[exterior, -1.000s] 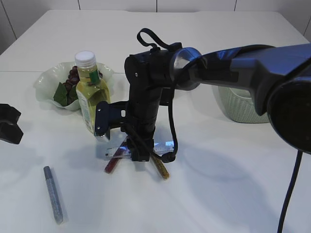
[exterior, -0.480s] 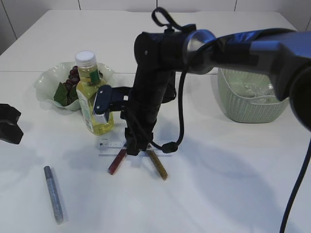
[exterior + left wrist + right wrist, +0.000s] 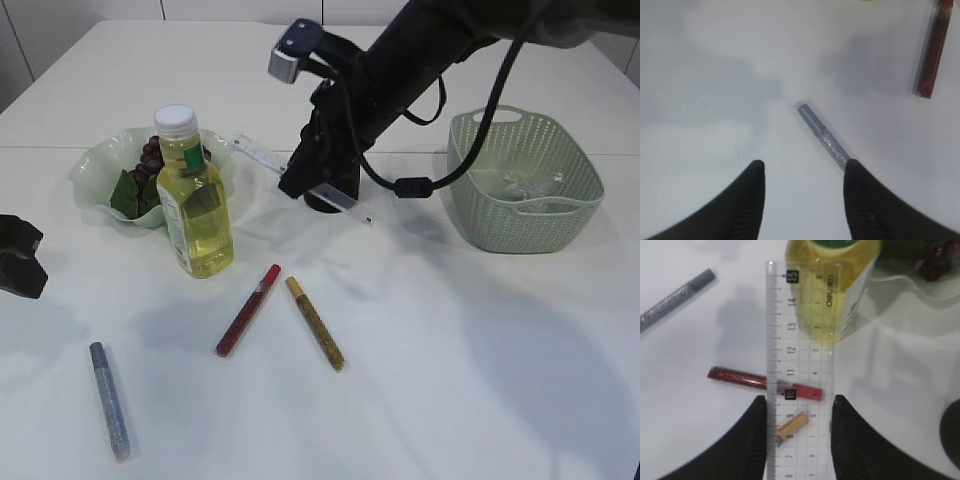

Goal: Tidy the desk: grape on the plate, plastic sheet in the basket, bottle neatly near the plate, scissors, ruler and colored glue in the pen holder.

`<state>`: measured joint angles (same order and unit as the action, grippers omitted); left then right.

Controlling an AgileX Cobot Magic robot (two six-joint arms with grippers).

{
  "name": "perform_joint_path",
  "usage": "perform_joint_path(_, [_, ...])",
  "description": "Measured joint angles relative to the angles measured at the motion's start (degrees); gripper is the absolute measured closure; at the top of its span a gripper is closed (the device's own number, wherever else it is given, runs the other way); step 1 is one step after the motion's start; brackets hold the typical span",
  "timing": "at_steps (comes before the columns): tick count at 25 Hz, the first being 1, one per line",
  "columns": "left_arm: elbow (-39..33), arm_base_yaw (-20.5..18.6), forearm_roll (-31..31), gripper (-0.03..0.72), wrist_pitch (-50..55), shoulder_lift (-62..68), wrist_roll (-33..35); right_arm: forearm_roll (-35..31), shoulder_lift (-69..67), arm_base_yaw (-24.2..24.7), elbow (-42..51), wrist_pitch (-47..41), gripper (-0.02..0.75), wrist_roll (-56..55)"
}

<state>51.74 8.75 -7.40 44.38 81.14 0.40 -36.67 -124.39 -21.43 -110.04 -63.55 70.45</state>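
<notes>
1. Exterior view: right gripper (image 3: 305, 172) up off the table, jaws clamped on the clear ruler (image 3: 262, 155). Ruler's long axis slanting, free end reaching out toward the bottle (image 3: 194, 195), near end trailing down past the dark pen holder (image 3: 335, 192). Pen holder right beneath the gripper, just beside the bottle's right. Judged: ruler needs tipping upright before dropping in. Left gripper (image 3: 18, 256) parked at the frame's left edge, far side of the bottle, well apart from the pen holder; right arm plainly the nearer.

2. Left wrist view: left gripper (image 3: 802, 192) with jaws parted, holding nothing. Silver glue stick (image 3: 823, 138) lying on the table just ahead of the fingertips, long axis slanted. Red glue stick (image 3: 931, 52) further off.

3. Right wrist view: right gripper's fingers (image 3: 756, 440) pinching the ruler (image 3: 797, 370) by its edges, long axis running straight out from the jaws toward the bottle (image 3: 837, 287). Red glue stick (image 3: 737, 377) and gold glue stick (image 3: 792, 426) on the table below. Pen holder's dark rim (image 3: 951, 425) barely peeking in, to the bottle's near right.
</notes>
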Motion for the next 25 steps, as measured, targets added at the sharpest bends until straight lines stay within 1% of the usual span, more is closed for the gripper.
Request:
perform_joint_path(3, [0.0, 0.0, 0.0, 0.316, 0.2, 0.0, 0.0, -7.0, 0.0, 3.0, 0.0, 1.4, 0.443, 3.6])
perform_joint_path(6, [0.0, 0.0, -0.1, 0.316, 1.0, 0.0, 0.0, -14.6, 0.0, 5.3, 0.0, 4.5, 0.443, 7.9])
perform_joint_path(12, [0.0, 0.0, -0.6, 0.316, 1.5, 0.0, 0.0, -36.1, -1.0, 9.5, 0.0, 11.8, 0.443, 16.4])
perform_joint_path(13, [0.0, 0.0, -0.8, 0.316, 1.5, 0.0, 0.0, -38.7, -1.5, 10.0, 0.0, 13.3, 0.442, 18.2])
perform_joint_path(16, [0.0, 0.0, -1.2, 0.316, 1.6, 0.0, 0.0, -48.1, -3.3, 11.1, 0.0, 16.7, 0.443, 24.5])
perform_joint_path(19, [0.0, 0.0, -1.2, 0.316, 1.9, 0.0, 0.0, -57.9, -5.0, 11.4, 0.0, 18.3, 0.443, 30.7])
perform_joint_path(21, [0.0, 0.0, -1.2, 0.316, 2.7, 0.0, 0.0, -62.2, -6.5, 11.4, -0.1, 18.6, 0.442, 34.0])
perform_joint_path(25, [0.0, 0.0, -1.3, 0.316, 3.8, 0.0, 0.0, -64.1, -10.3, 11.4, -2.1, 18.7, 0.442, 37.0])
